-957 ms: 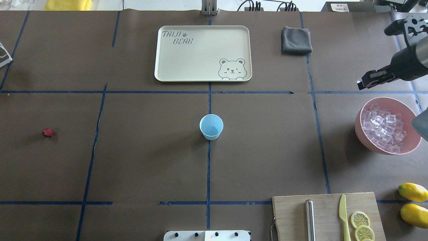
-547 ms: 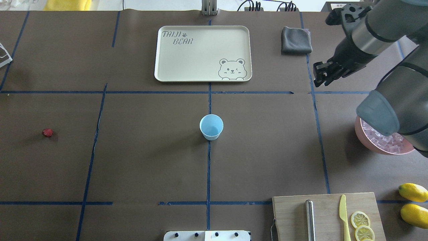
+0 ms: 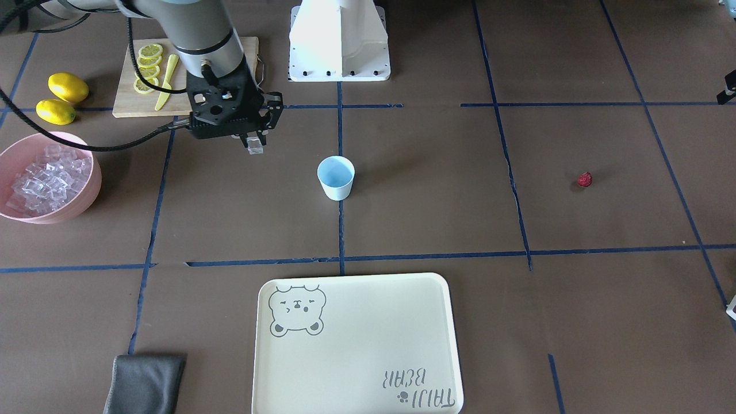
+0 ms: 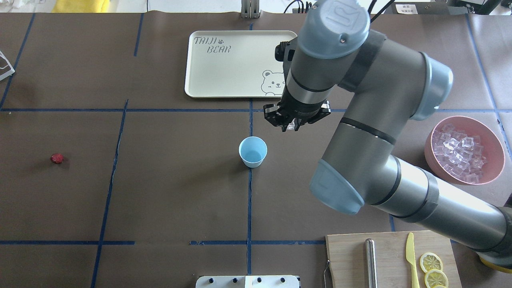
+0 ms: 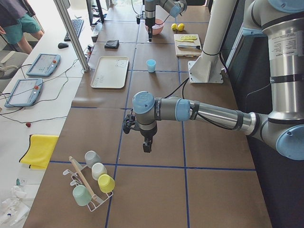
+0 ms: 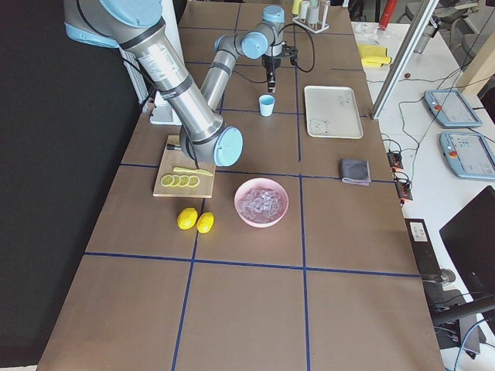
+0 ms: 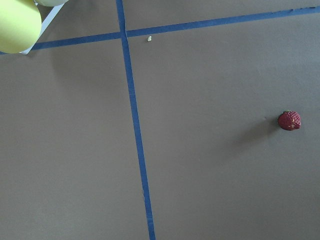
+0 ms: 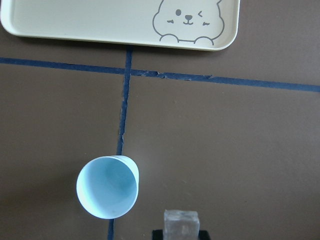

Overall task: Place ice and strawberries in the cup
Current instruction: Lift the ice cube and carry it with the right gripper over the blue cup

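One brown table (image 4: 160, 192) crossed by blue tape lines, with two arms at it. Right arm (image 4: 360, 132) stretched over the middle, right gripper (image 4: 294, 122) pointing down and pinching one clear ice cube (image 8: 181, 223) in its jaws. Left arm (image 5: 213, 113) seen only from the table's end, left gripper (image 5: 147, 146) hanging over bare table; cannot tell whether spread or pressed together. One cream tray (image 4: 240, 80) with a bear print, at the far side from the robot. One wooden cutting board (image 4: 348, 252) near the robot's base, carrying one metal rod (image 4: 371, 262), one yellow-green knife (image 4: 411, 256) and four lemon slices (image 3: 150, 50). One pink bowl (image 4: 434, 166) on the robot's right, heaped with many ice cubes (image 4: 460, 154). One folded grey cloth (image 3: 144, 382) near the tray. Two whole lemons (image 3: 68, 87) side by side near the board. One pale blue cup (image 4: 253, 151) upright on the centre tape line, only its own blue bottom showing inside. Held cube near the cup but off to the bowl's side of the rim, not over the mouth, between cup and tray in the overhead view. One dark red strawberry (image 4: 57, 158) lying alone on the table on the robot's left, well apart from the cup and from the right gripper, toward the right edge of the left wrist view.
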You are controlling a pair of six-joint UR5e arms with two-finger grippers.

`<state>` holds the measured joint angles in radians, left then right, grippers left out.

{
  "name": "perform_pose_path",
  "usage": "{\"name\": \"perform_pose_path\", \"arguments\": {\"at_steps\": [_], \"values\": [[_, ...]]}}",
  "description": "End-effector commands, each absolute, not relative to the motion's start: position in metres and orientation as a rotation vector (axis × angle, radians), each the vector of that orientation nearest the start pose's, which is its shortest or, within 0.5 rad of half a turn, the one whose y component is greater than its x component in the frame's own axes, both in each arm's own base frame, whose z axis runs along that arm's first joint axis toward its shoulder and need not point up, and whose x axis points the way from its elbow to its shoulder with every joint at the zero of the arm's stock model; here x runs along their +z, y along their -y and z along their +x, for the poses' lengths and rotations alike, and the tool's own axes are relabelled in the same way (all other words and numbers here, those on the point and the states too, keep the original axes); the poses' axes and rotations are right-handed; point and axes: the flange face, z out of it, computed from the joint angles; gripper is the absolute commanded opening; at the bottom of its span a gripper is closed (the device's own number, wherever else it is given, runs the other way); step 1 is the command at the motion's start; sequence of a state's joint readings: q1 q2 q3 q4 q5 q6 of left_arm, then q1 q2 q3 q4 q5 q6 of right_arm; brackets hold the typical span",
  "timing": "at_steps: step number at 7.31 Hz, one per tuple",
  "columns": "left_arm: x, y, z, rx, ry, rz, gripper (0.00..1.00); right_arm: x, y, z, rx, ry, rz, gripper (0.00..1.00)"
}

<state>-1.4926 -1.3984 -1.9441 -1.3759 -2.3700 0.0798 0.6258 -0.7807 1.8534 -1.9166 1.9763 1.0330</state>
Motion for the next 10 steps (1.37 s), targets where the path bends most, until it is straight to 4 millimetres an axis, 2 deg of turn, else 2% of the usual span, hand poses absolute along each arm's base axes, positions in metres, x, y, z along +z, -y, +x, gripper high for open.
{"name": "perform_pose_path", "arguments": {"at_steps": [1,4,5,8,9,10], "values": [[0.572,0.415,-0.03,0.151,-0.8,0.005,1.0,0.113,0.435,-0.516,-0.043,0.805,0.079,0.0],[0.573,0.415,-0.03,0.151,-0.8,0.004,1.0,0.138,0.435,-0.562,-0.053,0.771,0.091,0.0],[0.573,0.415,-0.03,0.15,-0.8,0.002,1.0,0.142,0.433,-0.57,-0.061,0.769,0.089,0.0],[0.573,0.415,-0.029,0.152,-0.8,0.003,1.0,0.142,0.425,-0.576,-0.047,0.77,0.072,0.0],[0.573,0.415,-0.029,0.152,-0.8,0.001,1.0,0.142,0.425,-0.576,-0.052,0.774,0.074,0.07],[0.574,0.415,-0.029,0.151,-0.8,0.0,1.0,0.14,0.425,-0.576,-0.052,0.8,0.09,0.97]]}}
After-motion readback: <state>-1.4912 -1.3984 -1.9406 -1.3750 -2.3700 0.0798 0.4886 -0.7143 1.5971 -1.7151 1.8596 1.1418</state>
